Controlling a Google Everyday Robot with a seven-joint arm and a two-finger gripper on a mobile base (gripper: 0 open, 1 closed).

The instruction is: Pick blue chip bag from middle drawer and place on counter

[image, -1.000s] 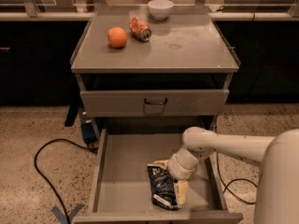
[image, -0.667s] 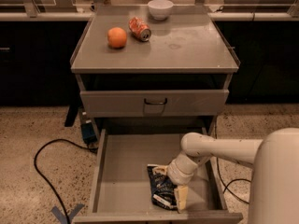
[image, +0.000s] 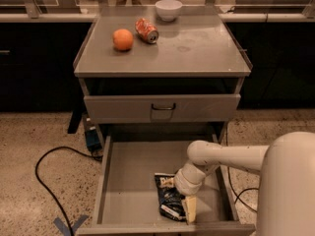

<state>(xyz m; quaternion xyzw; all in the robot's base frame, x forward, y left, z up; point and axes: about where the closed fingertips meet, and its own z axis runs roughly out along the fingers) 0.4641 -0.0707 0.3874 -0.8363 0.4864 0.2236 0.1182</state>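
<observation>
Grey metal counter (image: 101,63) bearing orange (image: 123,39), soda can (image: 146,30), white bowl (image: 168,9). Below, open middle drawer (image: 132,177) with blue chip bag (image: 168,199) flat on its floor, right of centre. Gripper (image: 188,208) down at bag's right edge; spread, not yet pinching.

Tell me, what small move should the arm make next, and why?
Probably lift straight up once its hold is sure: the hand rests on the small crinkled dark blue foil chip bag, low inside the open grey metal drawer, and the flat grey metal counter is higher up.
</observation>
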